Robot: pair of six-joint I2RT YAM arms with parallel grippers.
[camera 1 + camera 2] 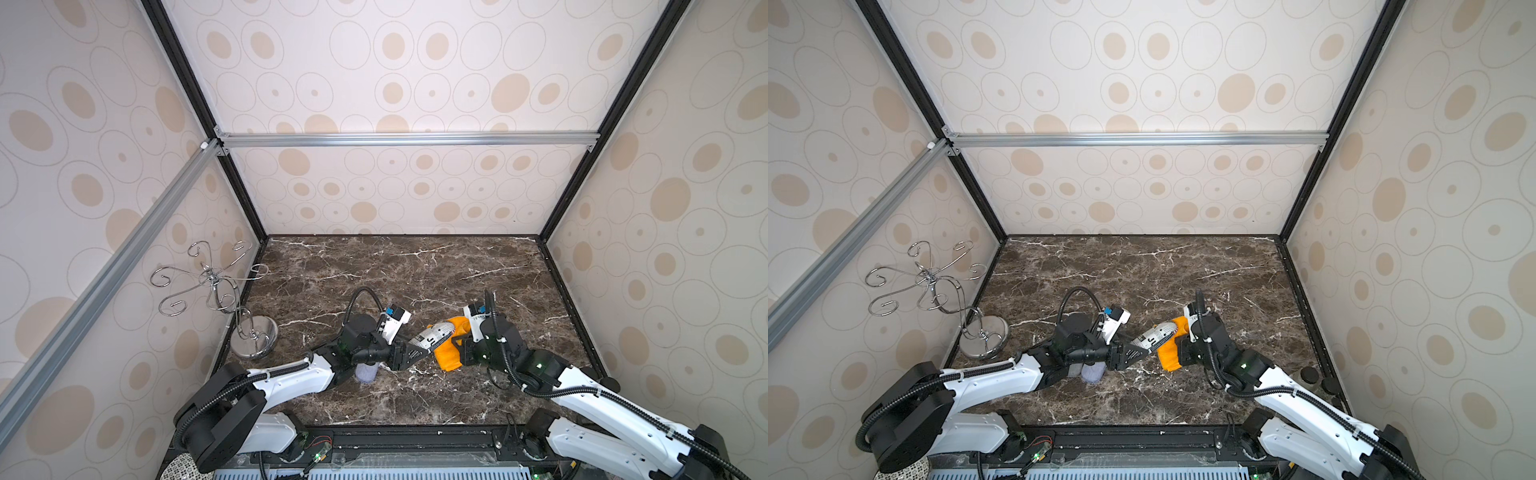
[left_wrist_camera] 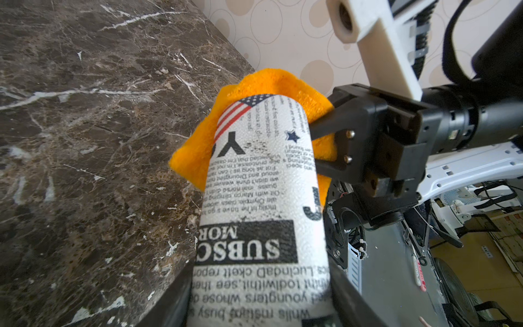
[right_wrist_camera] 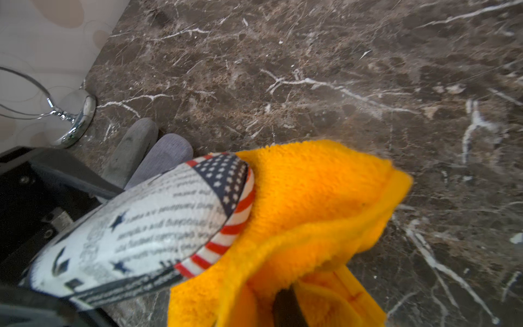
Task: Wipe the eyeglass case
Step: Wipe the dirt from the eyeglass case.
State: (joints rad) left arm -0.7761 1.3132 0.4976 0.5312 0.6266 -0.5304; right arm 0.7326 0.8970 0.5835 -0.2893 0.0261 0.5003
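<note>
- left gripper (image 1: pixel 415 353) clamps the newsprint eyeglass case (image 1: pixel 434 337) over the marble table (image 1: pixel 415 266);
- right gripper (image 1: pixel 465 345) grips an orange cloth (image 1: pixel 449 359) against the case's end;
- chrome hook stand (image 1: pixel 254 336) at the left wall

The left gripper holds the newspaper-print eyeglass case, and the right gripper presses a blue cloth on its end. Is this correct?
Not fully. The cloth is orange, not blue; the right wrist view shows it. The rest stands: the left gripper holds the newspaper-print eyeglass case, and the right gripper presses the cloth on its end.

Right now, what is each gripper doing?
Left gripper: shut on the eyeglass case.
Right gripper: shut on the orange cloth.
</note>
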